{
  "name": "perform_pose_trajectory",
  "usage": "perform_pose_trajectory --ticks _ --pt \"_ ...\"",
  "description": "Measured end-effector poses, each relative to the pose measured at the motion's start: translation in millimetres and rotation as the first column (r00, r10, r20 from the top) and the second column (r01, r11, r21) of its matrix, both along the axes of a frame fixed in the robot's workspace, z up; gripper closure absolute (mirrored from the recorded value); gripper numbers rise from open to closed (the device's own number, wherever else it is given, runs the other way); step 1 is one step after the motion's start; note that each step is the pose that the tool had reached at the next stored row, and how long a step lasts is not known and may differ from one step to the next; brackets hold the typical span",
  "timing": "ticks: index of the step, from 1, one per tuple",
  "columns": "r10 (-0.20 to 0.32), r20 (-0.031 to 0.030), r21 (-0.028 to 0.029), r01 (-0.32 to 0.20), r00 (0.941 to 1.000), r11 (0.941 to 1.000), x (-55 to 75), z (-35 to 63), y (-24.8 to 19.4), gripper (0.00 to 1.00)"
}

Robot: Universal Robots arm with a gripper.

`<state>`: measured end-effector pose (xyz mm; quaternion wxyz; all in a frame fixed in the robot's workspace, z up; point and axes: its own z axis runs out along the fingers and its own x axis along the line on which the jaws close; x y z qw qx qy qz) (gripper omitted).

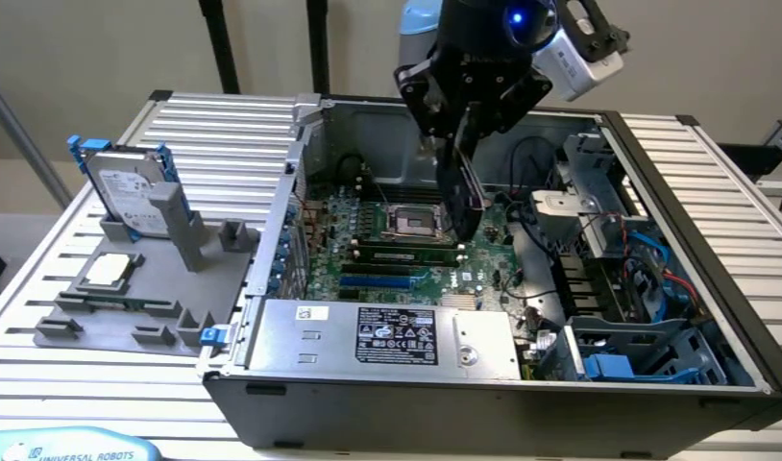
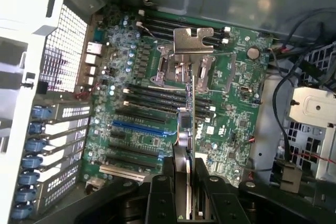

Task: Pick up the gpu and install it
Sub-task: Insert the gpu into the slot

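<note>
**Item:** gpu (image 2: 189,103), a green card seen edge-on with its silver bracket (image 2: 193,40) at the far end. It is carried upright inside the open computer case (image 1: 494,403), over the motherboard (image 2: 142,108) near the processor socket, and is not seated in any slot. It is probably held edge-down so that its connector can meet a slot.

**Holder:** gripper (image 2: 187,200), clamped on the card's two faces.

**Nearby:** blue expansion slot (image 2: 137,127), beside the card's line.

**Outside the case, at the exterior view's left:** grey fixture (image 1: 109,307) with a hard drive (image 1: 125,187) standing in it.

A slatted metal table (image 1: 211,125) carries an open computer case (image 1: 494,403) and a grey parts holder (image 1: 109,319).
</note>
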<state>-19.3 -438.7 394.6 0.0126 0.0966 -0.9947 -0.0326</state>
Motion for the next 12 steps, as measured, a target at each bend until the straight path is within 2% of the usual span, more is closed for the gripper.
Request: perform_pose_trajectory --ticks 3,6,9,12 --pt "0.056 0.0000 0.0000 -0.056 0.9985 0.9985 0.0 -1.5 0.0 0.73" --pt "0.109 0.0000 0.0000 -0.109 0.9941 0.9941 0.0 -3.0 0.0 0.73" --pt "0.163 0.0000 0.0000 -0.163 0.9866 0.9866 0.0 -4.6 0.0 0.73" --pt "0.217 0.0004 -0.0001 -0.217 0.9761 0.9761 0.0 -6.4 0.0 0.73"
